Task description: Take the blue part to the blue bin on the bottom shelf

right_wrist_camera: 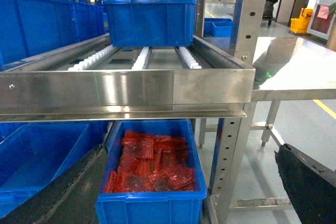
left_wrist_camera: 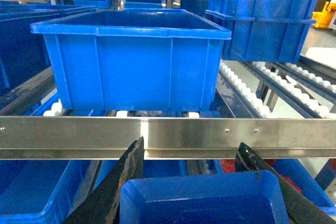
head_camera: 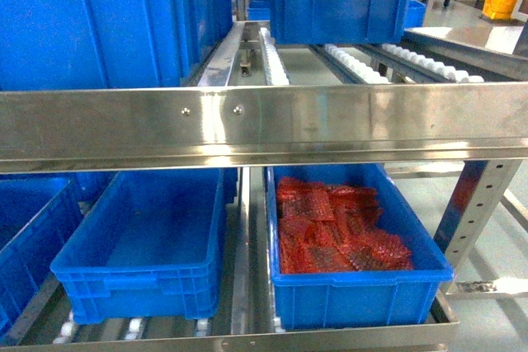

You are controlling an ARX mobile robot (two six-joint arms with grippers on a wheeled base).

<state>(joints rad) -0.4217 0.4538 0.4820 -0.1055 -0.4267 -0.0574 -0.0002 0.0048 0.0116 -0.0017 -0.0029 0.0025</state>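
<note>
Facing bottom shelf [head_camera: 247,340], hands [left_wrist_camera: 191,156] apart.

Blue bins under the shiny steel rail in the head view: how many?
3. Empty blue plastic bin in the middle, blue bin of red packets at right, cut-off blue bin at left edge. More may hide behind the stainless-steel rail.

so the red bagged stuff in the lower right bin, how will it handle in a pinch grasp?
The red packets look like thin film bags, so probably floppy and light. Glossy wrap suggests slippery. They overlap loosely in the blue bin, so neighbours may drag along.
</note>
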